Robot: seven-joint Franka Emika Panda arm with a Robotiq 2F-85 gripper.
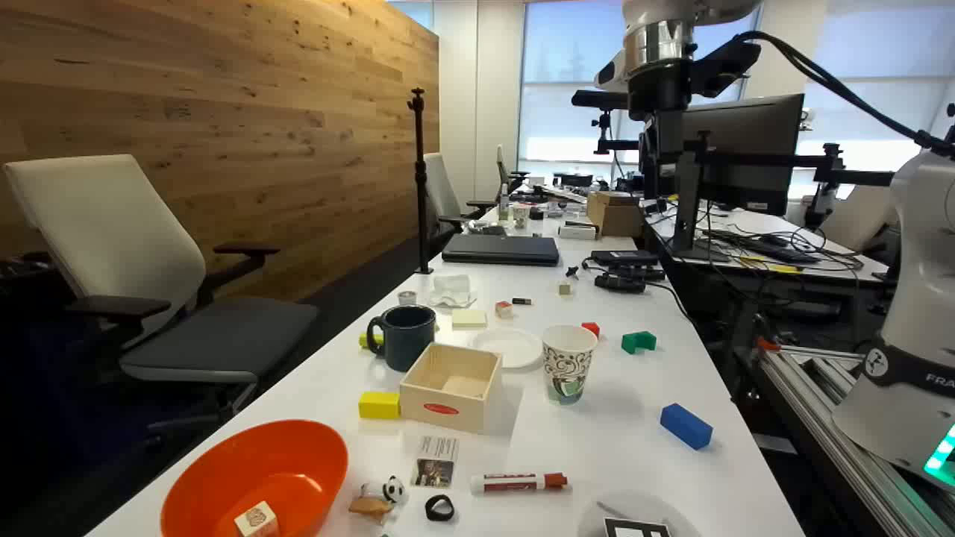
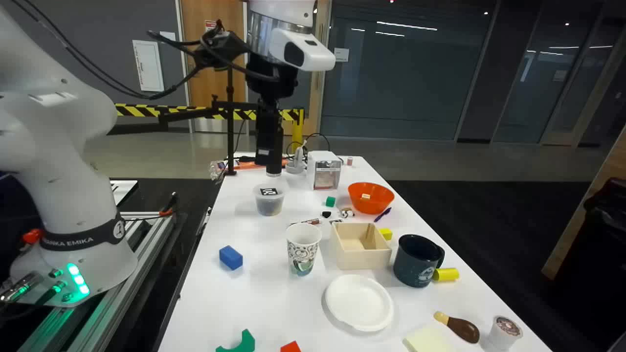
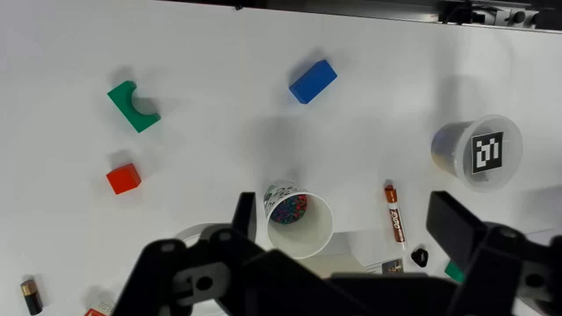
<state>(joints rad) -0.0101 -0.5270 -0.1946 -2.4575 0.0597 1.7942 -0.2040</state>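
High above the white table hangs my gripper (image 2: 269, 164); in the wrist view the gripper (image 3: 348, 215) has its jaws spread wide, holding nothing. Between the fingers, from above, appear a patterned paper cup (image 3: 303, 237) with small coloured bits at its bottom and a red-brown marker (image 3: 396, 219). The cup stands upright beside an open wooden box (image 2: 364, 259) in both exterior views. Farther out lie a blue block (image 3: 313, 82), a green arch block (image 3: 131, 109) and a red block (image 3: 124, 178). A lidded clear tub (image 3: 478, 153) stands to the right.
A dark mug (image 1: 410, 339), a white plate (image 2: 359, 303), a yellow block (image 1: 379, 405) and an orange bowl (image 1: 306, 440) holding a small cube are on the table. A white box (image 2: 324, 170) stands near one end, a closed laptop (image 1: 500, 249) toward the other. A black pole (image 1: 420, 186) rises at the edge.
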